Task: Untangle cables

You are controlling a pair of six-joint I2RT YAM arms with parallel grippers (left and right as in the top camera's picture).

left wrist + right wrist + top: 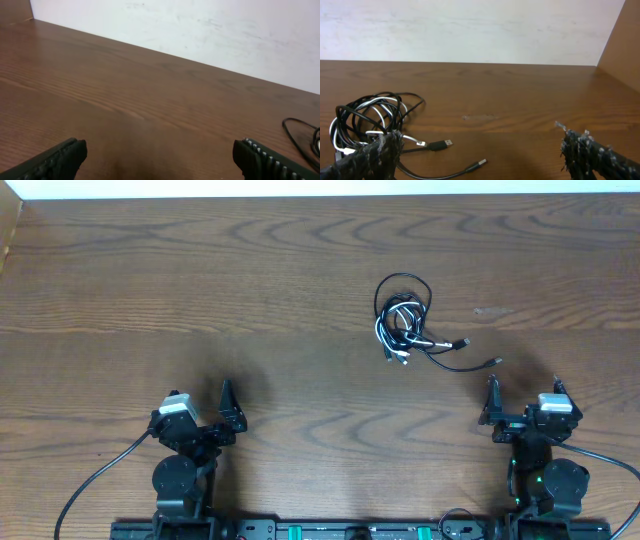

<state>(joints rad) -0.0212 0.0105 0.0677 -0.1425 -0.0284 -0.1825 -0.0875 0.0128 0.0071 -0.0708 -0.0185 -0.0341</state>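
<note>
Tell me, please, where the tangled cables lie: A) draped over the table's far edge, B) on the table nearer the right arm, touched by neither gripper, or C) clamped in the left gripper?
B: the cables lie bundled just ahead of the open, empty right gripper, with the left gripper far off.

The cables [408,326] lie on the table [200,290], right of its centre.

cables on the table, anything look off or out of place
The black and white cables lie tangled in one small coiled clump, with loose plug ends trailing out to the side. Nothing looks spilled or broken.
</note>
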